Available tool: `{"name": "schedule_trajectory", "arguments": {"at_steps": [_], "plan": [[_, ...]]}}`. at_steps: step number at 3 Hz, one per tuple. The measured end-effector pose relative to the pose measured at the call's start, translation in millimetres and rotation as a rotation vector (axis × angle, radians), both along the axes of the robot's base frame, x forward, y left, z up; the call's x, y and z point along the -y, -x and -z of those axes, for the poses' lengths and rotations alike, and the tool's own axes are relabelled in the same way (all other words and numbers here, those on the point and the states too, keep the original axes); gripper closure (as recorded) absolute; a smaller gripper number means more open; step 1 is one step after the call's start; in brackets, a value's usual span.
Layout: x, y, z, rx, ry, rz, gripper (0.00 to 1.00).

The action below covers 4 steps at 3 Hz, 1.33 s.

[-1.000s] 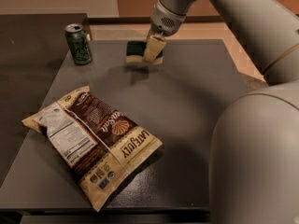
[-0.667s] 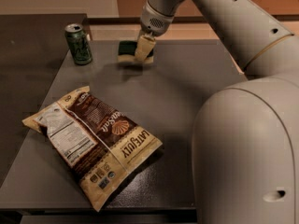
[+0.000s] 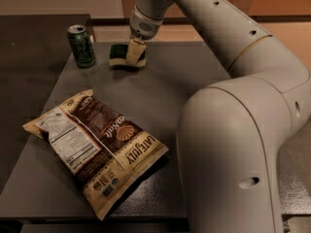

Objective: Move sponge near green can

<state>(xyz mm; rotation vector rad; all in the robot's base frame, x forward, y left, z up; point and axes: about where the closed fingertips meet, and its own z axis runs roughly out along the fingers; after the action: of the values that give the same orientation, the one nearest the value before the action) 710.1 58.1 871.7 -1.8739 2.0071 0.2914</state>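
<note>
The sponge (image 3: 118, 55), dark green on top with a pale yellow base, sits at the far side of the dark table, just right of the green can (image 3: 81, 45). The can stands upright near the table's far left corner, with a silver top and pale markings. My gripper (image 3: 133, 52) reaches down from the arm at the top and is opening around the sponge, its pale finger covering the sponge's right part. The sponge looks low, at or just above the table surface. A small gap separates the sponge from the can.
A large brown and cream snack bag (image 3: 95, 145) lies flat on the near left of the table (image 3: 160, 101). My arm's large pale body (image 3: 233, 149) fills the right side of the view. A darker counter (image 3: 29, 42) adjoins at the left.
My gripper has carried the sponge leftward across the far side of the table, closer to the green can. The can and the snack bag have not moved.
</note>
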Motion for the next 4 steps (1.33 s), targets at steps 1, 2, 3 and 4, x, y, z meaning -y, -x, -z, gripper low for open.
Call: {"name": "schedule_trajectory", "arguments": {"at_steps": [1,2,3,4], "plan": [[-15,-3,7,0.000,0.005,-0.010,0.59],[-26,-5,15,0.000,-0.002,-0.011,0.36],[-28,-5,18,-0.003,-0.002,-0.013,0.13],[-30,-6,21,-0.005,-0.002,-0.014,0.00]]}}
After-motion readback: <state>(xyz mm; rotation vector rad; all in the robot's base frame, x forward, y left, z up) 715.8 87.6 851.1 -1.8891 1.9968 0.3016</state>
